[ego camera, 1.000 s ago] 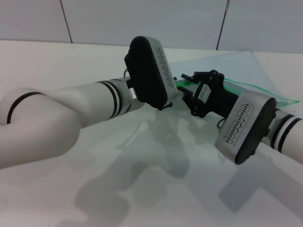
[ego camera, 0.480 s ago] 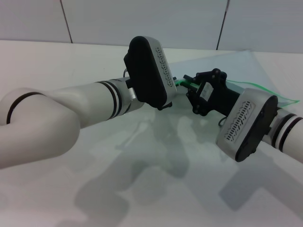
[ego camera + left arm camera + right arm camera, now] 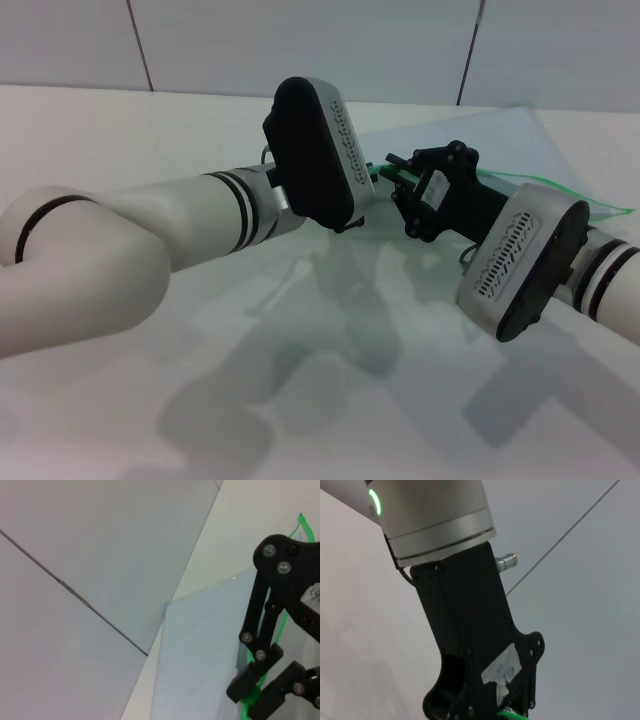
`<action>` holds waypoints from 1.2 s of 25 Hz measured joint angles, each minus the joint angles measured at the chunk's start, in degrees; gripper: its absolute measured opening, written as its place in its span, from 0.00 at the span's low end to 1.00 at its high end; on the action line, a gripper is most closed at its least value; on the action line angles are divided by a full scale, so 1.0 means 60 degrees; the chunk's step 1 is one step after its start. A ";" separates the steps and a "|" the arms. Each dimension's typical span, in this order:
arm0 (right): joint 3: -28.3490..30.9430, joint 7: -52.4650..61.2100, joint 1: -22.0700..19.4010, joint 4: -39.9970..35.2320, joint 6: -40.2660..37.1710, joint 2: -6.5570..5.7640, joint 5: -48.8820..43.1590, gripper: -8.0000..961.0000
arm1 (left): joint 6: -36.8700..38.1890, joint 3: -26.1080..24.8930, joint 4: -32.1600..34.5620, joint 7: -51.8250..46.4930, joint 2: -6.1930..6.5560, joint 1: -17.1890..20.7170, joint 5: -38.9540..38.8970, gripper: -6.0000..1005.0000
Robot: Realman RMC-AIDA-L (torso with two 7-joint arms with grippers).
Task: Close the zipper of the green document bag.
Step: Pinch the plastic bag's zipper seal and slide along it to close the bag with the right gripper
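The green document bag lies on the white table behind both arms, pale and translucent; it also fills the middle of the left wrist view. Its zipper runs as a thin bright green line along the near edge towards the right. My right gripper reaches in from the right and is shut on the zipper's left end; the left wrist view shows its black fingers pinching the green strip. My left gripper sits close beside it, its tips just showing past its own wrist housing.
The white table stretches to a grey panelled wall behind. Both forearms cross the front of the table, the left one from the left, the right one from the right, with their shadows below.
One second ago the right gripper's fingers stood apart at the zipper's left end; now they are closed on the green strip. The left arm has not moved.
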 joint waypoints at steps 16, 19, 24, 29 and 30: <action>-0.0003 0.0023 0.0093 0.0092 0.0112 0.0000 0.0011 0.10 | 0.0006 0.0002 -0.0001 0.0022 -0.0016 -0.0025 0.0044 0.06; -0.0004 0.0015 0.0102 0.0084 0.0258 0.0000 0.0010 0.10 | 0.0005 0.0002 -0.0001 0.0025 -0.0018 -0.0025 0.0045 0.06; -0.0003 -0.0001 0.0104 0.0070 0.0327 0.0000 0.0010 0.09 | 0.0002 0.0002 0.0001 0.0030 -0.0018 -0.0025 0.0045 0.06; 0.0017 0.0015 0.0119 0.0093 0.0333 0.0000 0.0010 0.09 | 0.0002 -0.0008 0.0001 0.0030 -0.0018 -0.0031 0.0045 0.07; 0.0032 0.0015 0.0119 0.0094 0.0334 0.0000 0.0010 0.09 | 0.0001 -0.0011 0.0001 0.0031 -0.0018 -0.0031 0.0045 0.07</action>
